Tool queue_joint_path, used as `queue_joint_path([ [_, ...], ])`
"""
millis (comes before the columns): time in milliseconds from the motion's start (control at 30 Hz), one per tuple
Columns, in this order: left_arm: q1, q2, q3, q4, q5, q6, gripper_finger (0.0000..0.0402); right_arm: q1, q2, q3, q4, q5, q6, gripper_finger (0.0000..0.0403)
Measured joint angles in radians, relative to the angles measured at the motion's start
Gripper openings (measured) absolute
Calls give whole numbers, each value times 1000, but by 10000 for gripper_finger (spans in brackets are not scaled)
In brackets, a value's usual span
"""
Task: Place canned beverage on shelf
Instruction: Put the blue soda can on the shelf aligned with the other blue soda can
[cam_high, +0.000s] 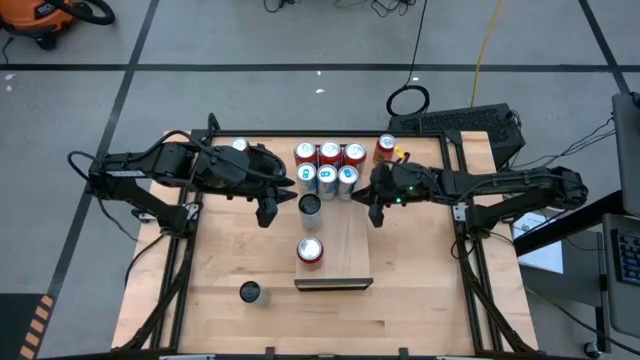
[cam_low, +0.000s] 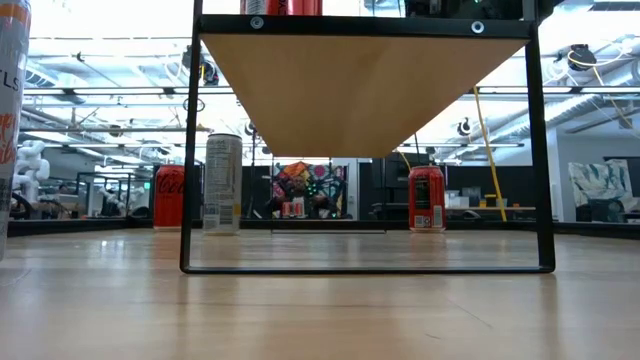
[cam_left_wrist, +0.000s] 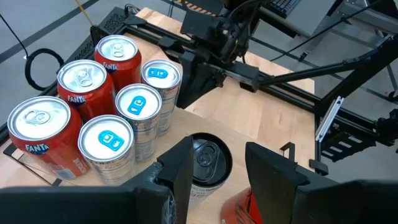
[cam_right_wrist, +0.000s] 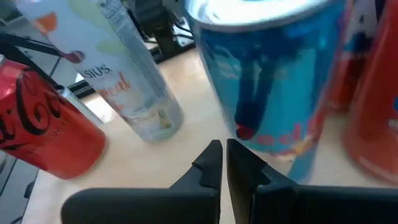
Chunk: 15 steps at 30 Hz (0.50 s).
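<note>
Nearest the low camera, the shelf (cam_low: 360, 85) stands raised on black legs over the surface (cam_high: 220, 270). On it, a dark-topped can (cam_high: 310, 206) and a red can (cam_high: 310, 250) stand apart. Left pincer (cam_high: 267, 213) hovers spread just beside the dark-topped can. Right pincer (cam_high: 375, 214), pressed together, holds nothing, near the blue-tabbed cans (cam_high: 327, 180).

In the left wrist view a red can (cam_left_wrist: 239, 208) is cut off by the picture's edge behind the fingers (cam_left_wrist: 183, 171), label unreadable. The blue can (cam_right_wrist: 280, 68) (blurred) loses its top, and the low view crops a slim can (cam_low: 10, 100).
</note>
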Motion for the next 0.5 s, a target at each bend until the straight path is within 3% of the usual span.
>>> queue_joint_path([
  [500,0,0,0,0,1,-24,148,-7,0,0,11,21,-14,0],
])
